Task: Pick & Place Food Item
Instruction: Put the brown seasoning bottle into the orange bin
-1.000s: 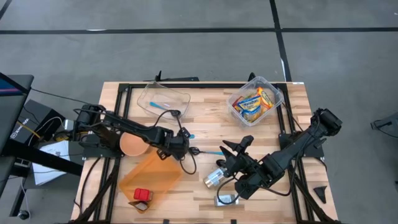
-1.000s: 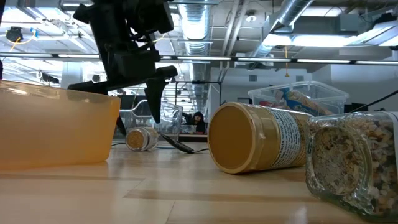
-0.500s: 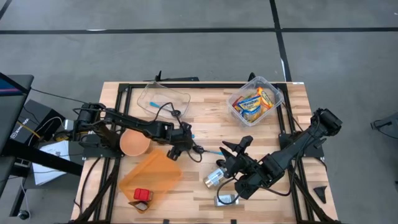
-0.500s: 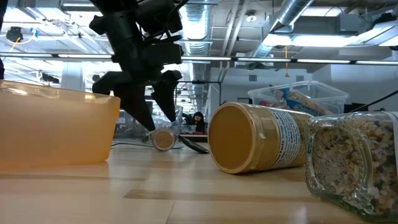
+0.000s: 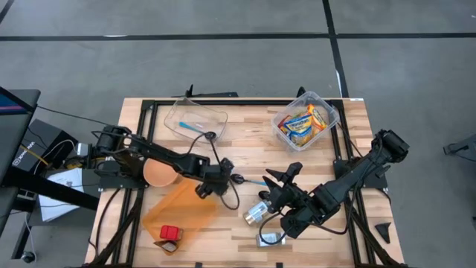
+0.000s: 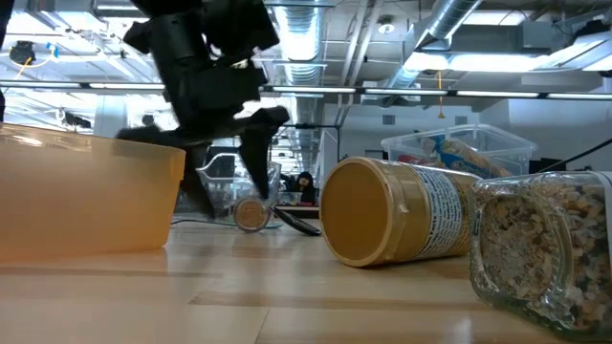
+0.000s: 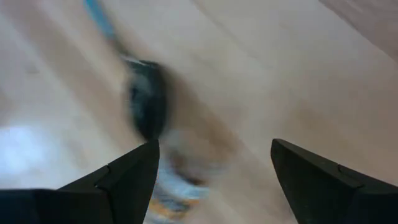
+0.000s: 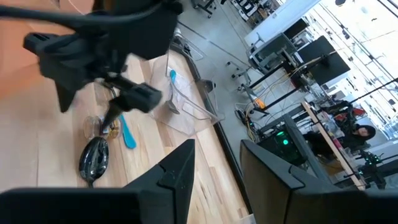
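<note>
A small clear jar [image 6: 251, 215] with brownish contents lies on its side on the wooden table [image 5: 245, 149], beside a black spoon [image 8: 93, 158] and a blue spoon [image 8: 127, 134]. My left gripper [image 5: 213, 184] hangs over it, open and pointing steeply down. In the left wrist view the blurred small jar [image 7: 180, 180] shows between the spread fingers of the left gripper [image 7: 214, 168]. My right gripper [image 5: 286, 173] waits open above the table's middle right, with nothing between its fingers. The right gripper [image 8: 217, 180] looks toward the left one. My left gripper stands astride the small jar, one finger [image 6: 256, 177] just above it and the other behind the orange bin. Whether either finger touches the jar I cannot tell. The jar lies on the table.
An orange bin [image 5: 178, 212] and a peach bowl [image 5: 158, 173] sit close to the left arm. A peanut butter jar [image 6: 397, 225] and a granola jar [image 6: 540, 244] lie near the front. Clear tubs stand far left [image 5: 195, 119] and far right [image 5: 305, 123], the latter with snack packets.
My left gripper has swung toward the table's right and come down over the small jar, tipping steeper, then drawn slightly back toward the near edge. Its fingers stay spread. The small jar now lies a little farther toward the table's right than before.
</note>
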Controlling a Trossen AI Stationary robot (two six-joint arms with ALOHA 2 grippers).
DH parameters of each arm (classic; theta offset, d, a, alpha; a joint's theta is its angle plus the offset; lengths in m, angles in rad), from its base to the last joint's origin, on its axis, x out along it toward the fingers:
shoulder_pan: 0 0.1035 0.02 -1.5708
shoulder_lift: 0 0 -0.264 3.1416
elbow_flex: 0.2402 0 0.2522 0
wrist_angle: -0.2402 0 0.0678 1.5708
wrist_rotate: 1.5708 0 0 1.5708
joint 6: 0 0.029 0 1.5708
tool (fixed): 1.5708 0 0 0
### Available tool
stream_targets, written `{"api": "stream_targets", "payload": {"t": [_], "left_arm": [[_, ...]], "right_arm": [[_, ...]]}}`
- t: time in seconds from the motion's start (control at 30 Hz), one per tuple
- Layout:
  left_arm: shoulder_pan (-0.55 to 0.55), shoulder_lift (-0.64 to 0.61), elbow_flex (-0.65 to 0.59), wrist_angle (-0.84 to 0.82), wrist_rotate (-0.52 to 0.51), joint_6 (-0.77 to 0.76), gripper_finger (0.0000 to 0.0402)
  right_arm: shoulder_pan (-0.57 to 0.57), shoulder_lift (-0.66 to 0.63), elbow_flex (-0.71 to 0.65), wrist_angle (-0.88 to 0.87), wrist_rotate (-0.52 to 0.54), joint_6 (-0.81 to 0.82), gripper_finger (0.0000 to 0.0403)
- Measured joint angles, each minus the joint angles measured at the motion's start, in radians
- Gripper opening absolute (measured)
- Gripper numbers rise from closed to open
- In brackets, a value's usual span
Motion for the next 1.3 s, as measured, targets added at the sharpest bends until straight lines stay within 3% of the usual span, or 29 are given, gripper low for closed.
{"api": "stream_targets", "payload": {"t": [0.2,0.4,0.6,1.1,1.23,1.3], "left_arm": [[-0.023,0.072,0.004,0.08,-0.057,0.051,0.0295],[-0.022,0.058,-0.001,0.072,-0.058,0.057,0.0252],[-0.052,-0.025,0.0,0.075,-0.069,0.025,0.0227],[-0.061,-0.305,0.0,-0.032,-0.128,-0.093,0.0227],[-0.038,-0.321,0.0,-0.035,-0.153,-0.162,0.0225],[-0.025,-0.301,0.0,0.013,-0.22,-0.231,0.0221]], "right_arm": [[0.0,0.0,0.0,-0.011,-0.017,0.011,0.0123],[0.0,0.0,0.0,-0.027,-0.017,0.027,0.0123],[0.0,0.0,0.0,-0.03,-0.02,0.03,0.0123],[0.0,0.0,0.0,-0.041,-0.02,0.046,0.0123],[-0.006,0.0,0.0,-0.044,-0.02,0.046,0.0123],[-0.008,0.0,0.0,-0.045,-0.02,0.053,0.0123]]}}
